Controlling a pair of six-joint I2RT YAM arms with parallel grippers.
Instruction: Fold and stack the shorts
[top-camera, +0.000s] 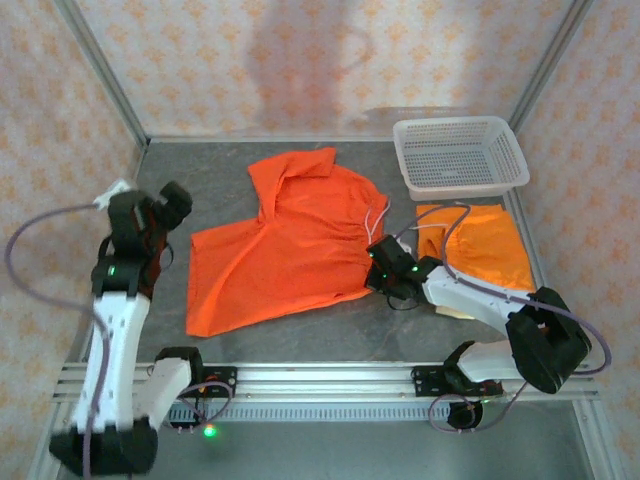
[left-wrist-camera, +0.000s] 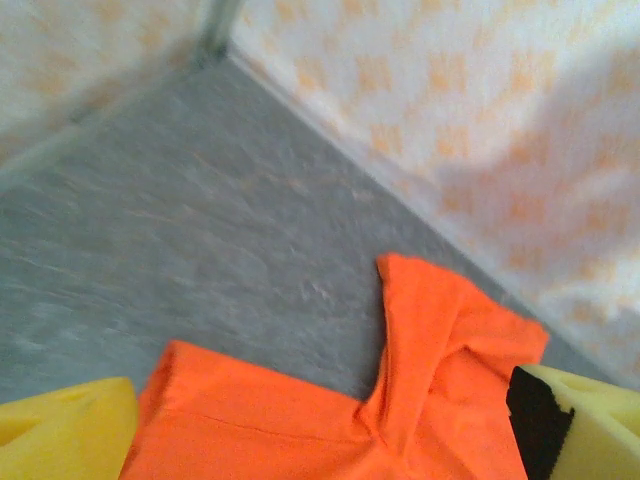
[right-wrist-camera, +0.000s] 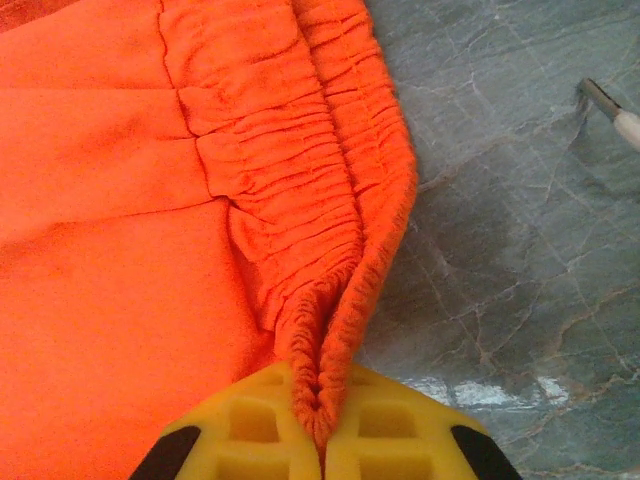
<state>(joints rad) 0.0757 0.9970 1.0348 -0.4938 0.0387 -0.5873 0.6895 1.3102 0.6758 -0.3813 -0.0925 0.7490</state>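
Top external: right pincer clamps the orange shorts by their waistband, left pincer hangs open, white basket beyond.

Bare desk lies open at the far left, between the wall and the spread orange shorts, and along the near strip in front of them. The shorts cover the middle. On the right a basket blocks the far corner, a folded orange pair lies just before it, and the right arm crosses the gap between, the right hand pinching the spread shorts' waistband.
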